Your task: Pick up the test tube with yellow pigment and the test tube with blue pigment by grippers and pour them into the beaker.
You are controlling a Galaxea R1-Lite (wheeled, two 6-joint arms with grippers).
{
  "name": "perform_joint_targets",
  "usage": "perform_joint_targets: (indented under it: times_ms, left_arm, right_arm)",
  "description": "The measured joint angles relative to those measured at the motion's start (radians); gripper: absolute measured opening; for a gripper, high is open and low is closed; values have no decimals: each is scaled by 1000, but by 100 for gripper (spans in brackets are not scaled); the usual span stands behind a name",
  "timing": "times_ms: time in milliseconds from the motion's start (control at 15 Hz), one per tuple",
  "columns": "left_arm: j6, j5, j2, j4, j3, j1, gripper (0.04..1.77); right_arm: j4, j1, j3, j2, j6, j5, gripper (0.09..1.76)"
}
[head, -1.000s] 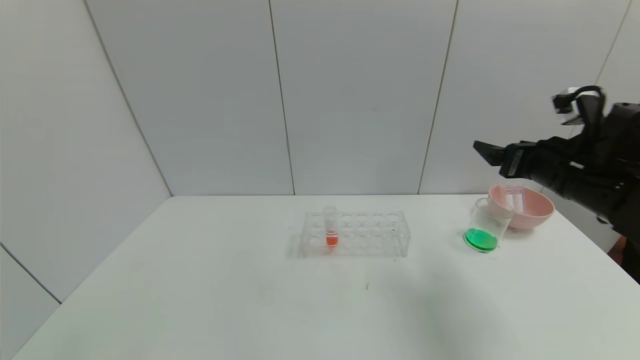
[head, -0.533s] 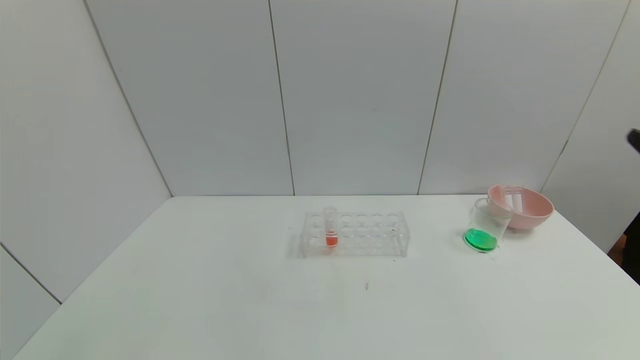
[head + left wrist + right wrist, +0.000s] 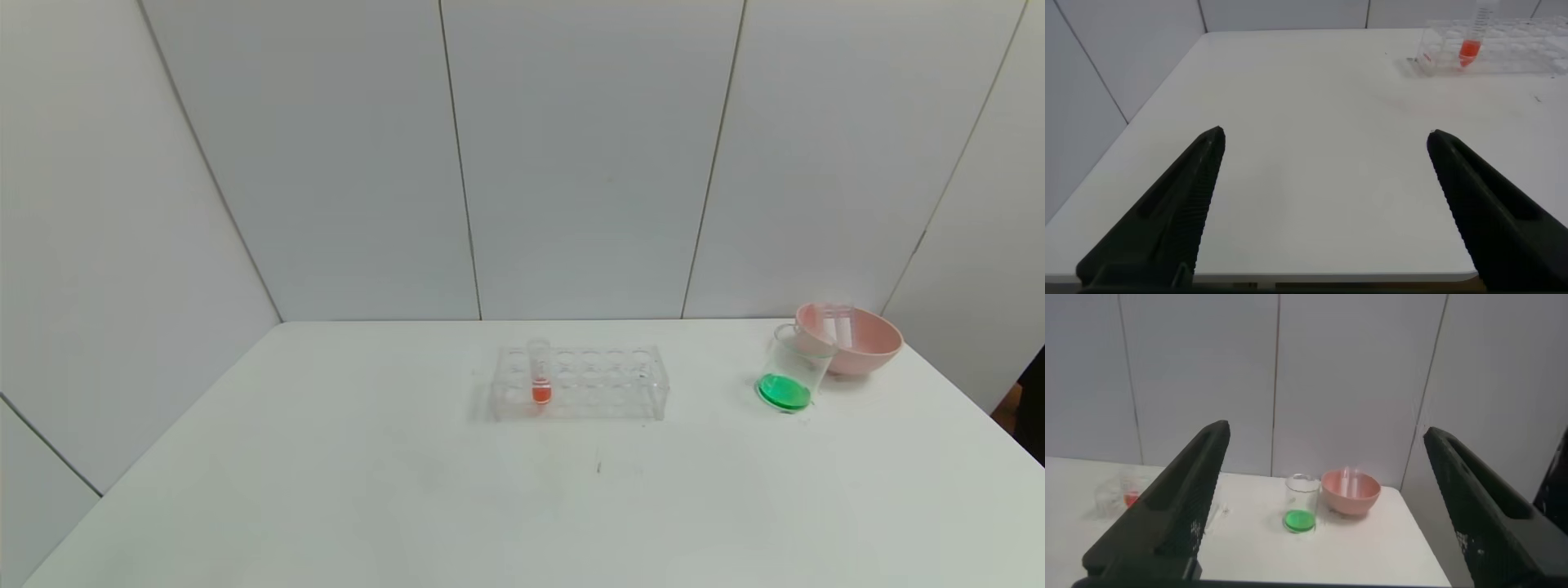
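beaker point(image 3: 790, 376) holds green liquid, touching pink bowl point(image 3: 857, 339) | left gripper point(image 3: 1323, 163) spread, empty | right gripper point(image 3: 1327, 469) spread, empty

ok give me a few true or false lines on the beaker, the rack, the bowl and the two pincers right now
1. The beaker holds green liquid. True.
2. The rack holds three tubes. False: only one tube stands in it, with an orange-red bottom.
3. The pink bowl sits right behind the beaker. True.
4. The left pincer is shut on a tube. False: its fingers are wide apart and empty, near the table's edge.
5. The right pincer is open and holds nothing. True.
6. The right pincer hangs over the beaker in the head view. False: neither pincer shows in that view.
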Motion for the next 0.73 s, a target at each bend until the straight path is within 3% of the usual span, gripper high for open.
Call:
perform_joint_targets:
  times_ms: [200, 533, 733]
  left_arm:
    - [0, 0, 0, 0, 0, 0, 176]
    - [0, 0, 0, 0, 0, 0, 176]
    - [0, 0, 0, 0, 0, 0, 176]
  right_arm:
    - [87, -29, 84, -186, -5, -25, 170]
    - [-54, -39, 387, -278, -3, -19, 170]
    - [201, -40, 458, -285, -1, 21, 170]
